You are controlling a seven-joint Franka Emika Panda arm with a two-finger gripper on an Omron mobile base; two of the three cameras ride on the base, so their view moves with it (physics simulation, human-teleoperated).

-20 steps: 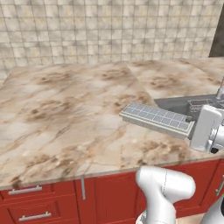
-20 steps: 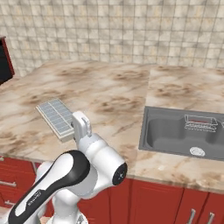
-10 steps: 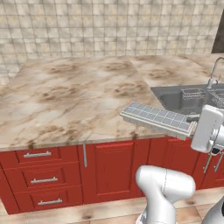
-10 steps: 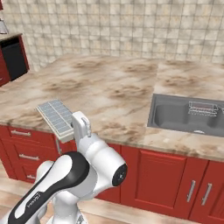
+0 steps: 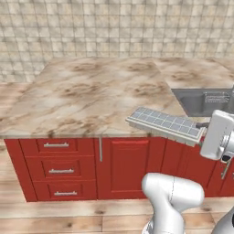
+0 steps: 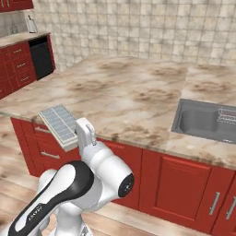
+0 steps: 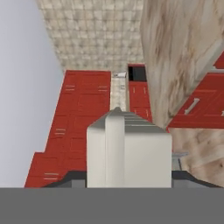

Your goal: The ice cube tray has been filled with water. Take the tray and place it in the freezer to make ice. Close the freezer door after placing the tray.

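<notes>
The ice cube tray [image 5: 164,124] is an off-white oblong with a grid of pale grey-blue cells. It hangs level in the air just in front of the counter's edge, over the red cabinet fronts. My gripper [image 5: 202,136] is shut on its right end. In the right base view the tray [image 6: 59,122] juts out to the left of the gripper [image 6: 75,136]. The hand view looks along the tray [image 7: 129,148] end-on, and the fingertips show on both sides of it. The freezer and its door are out of view.
The marble counter [image 5: 91,100] runs across ahead, above red drawers [image 5: 57,170] and cabinet doors [image 6: 177,191]. A steel sink [image 6: 205,120] holds a wire basket [image 6: 227,115] at the right. A black appliance [image 6: 41,57] stands far left. Wooden floor [image 5: 68,219] lies below.
Both base views have pulled back from the counter, so the cabinet fronts and floor now show: the camera has moved. The tray stays held in the gripper as before.
</notes>
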